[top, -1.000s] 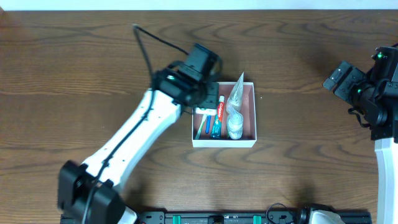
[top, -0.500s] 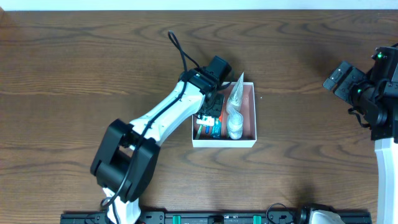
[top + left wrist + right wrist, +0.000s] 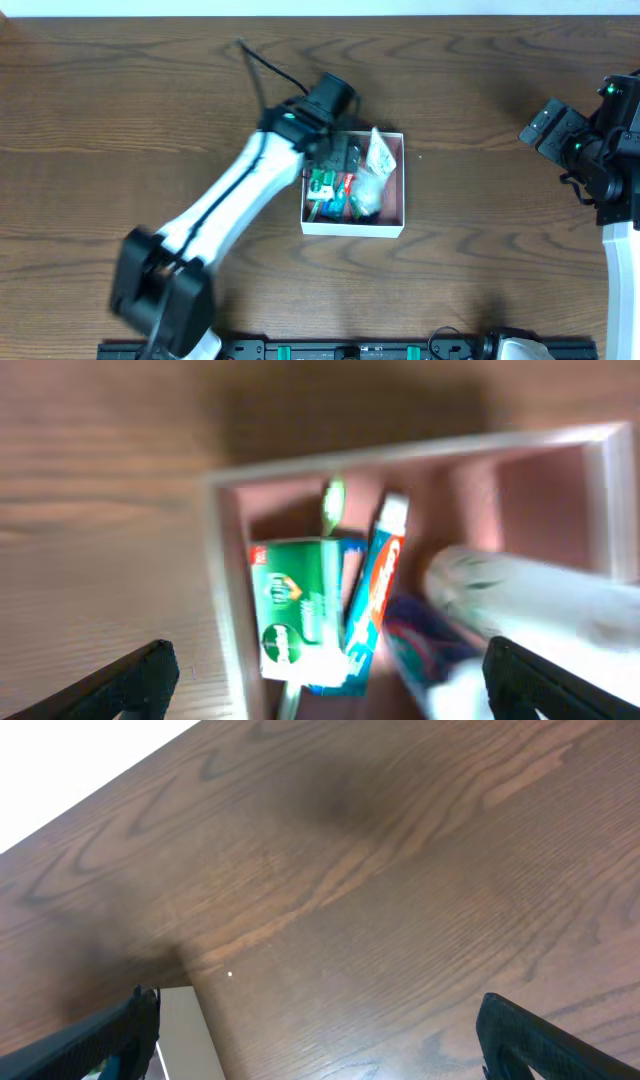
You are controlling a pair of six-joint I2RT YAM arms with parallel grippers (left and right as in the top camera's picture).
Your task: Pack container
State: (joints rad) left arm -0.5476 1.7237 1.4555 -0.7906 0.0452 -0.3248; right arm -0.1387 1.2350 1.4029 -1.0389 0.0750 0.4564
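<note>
Left wrist view: the left gripper (image 3: pixel 350 680) has its fingers wide apart above the container (image 3: pixel 228 610); a green box (image 3: pixel 297 610) and toothpaste (image 3: pixel 375 595) lie inside, between them. The right gripper (image 3: pixel 325 1040), fingers likewise apart, hangs over the table (image 3: pixel 400 870).

Toothpaste (image 3: pixel 372 600) beside small box (image 3: pixel 295 610), inside container (image 3: pixel 228 620)

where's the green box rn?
Overhead view: the green box lies inside the container, by its left wall, with the toothpaste tube right beside it.
</note>
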